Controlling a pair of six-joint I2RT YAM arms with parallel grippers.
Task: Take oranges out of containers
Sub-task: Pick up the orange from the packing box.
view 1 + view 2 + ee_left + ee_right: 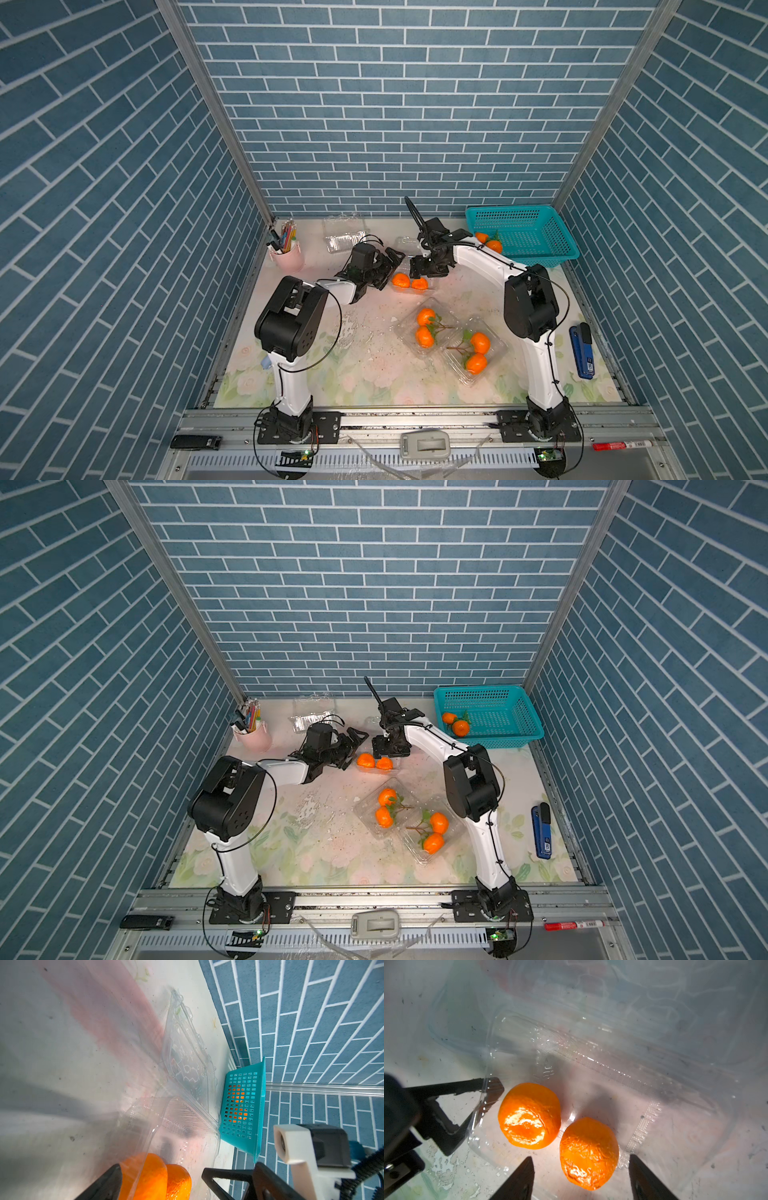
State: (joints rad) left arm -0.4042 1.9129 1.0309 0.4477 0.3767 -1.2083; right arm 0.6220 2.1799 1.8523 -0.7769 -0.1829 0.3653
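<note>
An open clear container (pixel 432 286) lies at the middle back with two oranges (pixel 401 280) (pixel 529 1115) in its tray. My right gripper (pixel 581 1167) hangs open just above it, its fingers on either side of the nearer orange (pixel 588 1153) without touching. My left gripper (pixel 392 270) (pixel 161 1176) is open at the container's left end, one fingertip (pixel 492 1088) against the rim. Two more containers (pixel 446 309) (pixel 496 336) at the front right each hold two twig-joined oranges (pixel 426 318) (pixel 480 343).
A teal basket (pixel 536 232) at the back right holds two oranges (pixel 492 245). An empty clear container (pixel 345 235) lies at the back, beside a pink pen cup (pixel 289 257). A blue stapler (pixel 582 351) lies by the right wall.
</note>
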